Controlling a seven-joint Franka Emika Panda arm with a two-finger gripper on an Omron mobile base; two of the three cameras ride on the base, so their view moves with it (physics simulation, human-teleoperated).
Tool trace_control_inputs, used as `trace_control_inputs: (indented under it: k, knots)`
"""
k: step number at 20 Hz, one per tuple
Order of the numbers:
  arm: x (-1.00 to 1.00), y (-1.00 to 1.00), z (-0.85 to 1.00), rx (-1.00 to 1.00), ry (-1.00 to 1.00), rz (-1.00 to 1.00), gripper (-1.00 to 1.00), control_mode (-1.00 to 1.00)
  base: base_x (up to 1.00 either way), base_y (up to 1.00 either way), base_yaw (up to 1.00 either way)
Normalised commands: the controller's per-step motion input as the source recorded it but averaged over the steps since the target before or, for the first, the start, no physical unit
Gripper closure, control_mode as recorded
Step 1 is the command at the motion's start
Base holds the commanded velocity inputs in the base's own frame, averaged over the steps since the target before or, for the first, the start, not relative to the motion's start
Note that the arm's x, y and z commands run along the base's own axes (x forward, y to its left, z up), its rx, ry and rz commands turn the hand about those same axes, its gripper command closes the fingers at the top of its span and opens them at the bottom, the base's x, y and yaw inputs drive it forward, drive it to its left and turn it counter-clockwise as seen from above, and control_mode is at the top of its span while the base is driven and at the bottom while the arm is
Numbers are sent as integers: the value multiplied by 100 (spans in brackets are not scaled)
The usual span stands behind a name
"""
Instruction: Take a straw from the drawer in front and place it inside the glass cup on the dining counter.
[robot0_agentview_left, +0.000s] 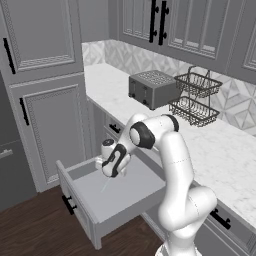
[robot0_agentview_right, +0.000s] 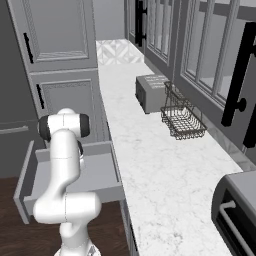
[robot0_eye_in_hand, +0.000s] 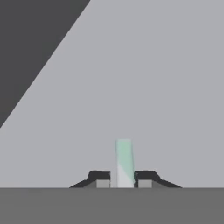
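Grey drawer (robot0_agentview_left: 125, 192) open beneath marble counter (robot0_agentview_left: 225, 150)

A kitchen: grey cabinets (robot0_agentview_left: 45, 35), marble counter (robot0_agentview_left: 220, 150), toaster (robot0_agentview_left: 152, 89).

Flat, even rendered light; soft low-resolution edges, faint shadows, no glare.

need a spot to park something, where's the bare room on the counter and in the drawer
The marble counter lies bare between the wire basket rack and the near dark appliance. The toaster and rack crowd the middle. The open drawer floor is bare around the gripper, shut on the straw.
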Motion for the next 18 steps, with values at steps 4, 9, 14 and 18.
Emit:
trace_control_inputs:
  k: [4, 9, 14, 18]
  knots:
    - [0, 0, -5, -1, 3, 0, 100, -100, 0, 0, 0]
    - [0, 0, -7, -1, 0, 0, 100, -100, 0, 0, 0]
    - [0, 0, 13, 0, 0, 0, 100, -100, 0, 0, 0]
    - [-1, 0, 51, 0, 0, 0, 100, -100, 0, 0, 0]
